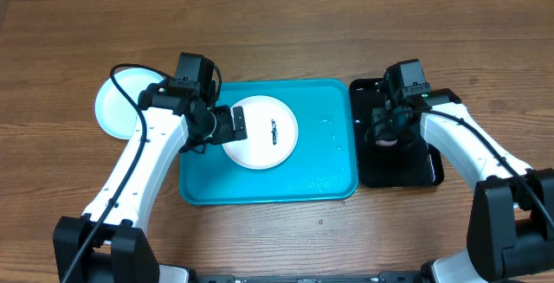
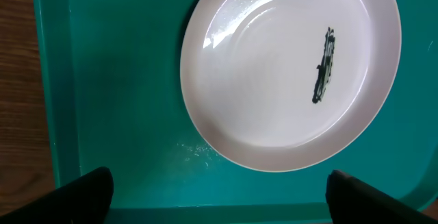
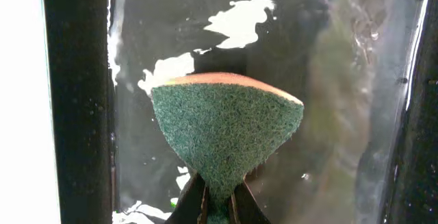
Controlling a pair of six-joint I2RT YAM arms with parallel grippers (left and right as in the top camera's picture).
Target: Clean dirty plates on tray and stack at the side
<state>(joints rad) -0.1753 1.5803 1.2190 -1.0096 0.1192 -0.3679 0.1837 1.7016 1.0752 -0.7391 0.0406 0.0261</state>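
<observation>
A white plate (image 1: 264, 134) with a dark smear lies on the turquoise tray (image 1: 329, 144), left of its middle. My left gripper (image 1: 237, 124) is open and empty, just above the plate's left rim. In the left wrist view the plate (image 2: 274, 80) and its smear (image 2: 324, 66) lie ahead of the open fingers (image 2: 219, 196), over the tray floor (image 2: 116, 80). A pale plate (image 1: 117, 101) rests on the table to the left, partly hidden by my left arm. My right gripper (image 1: 387, 136) is shut on a green and orange sponge (image 3: 226, 125). The yellow-green plate is out of view.
A small glossy black tray (image 1: 415, 166) sits right of the turquoise tray. Its wet floor (image 3: 342, 80) shows under the sponge in the right wrist view. Water droplets lie on the turquoise tray near its right and front sides. Brown wooden table all around.
</observation>
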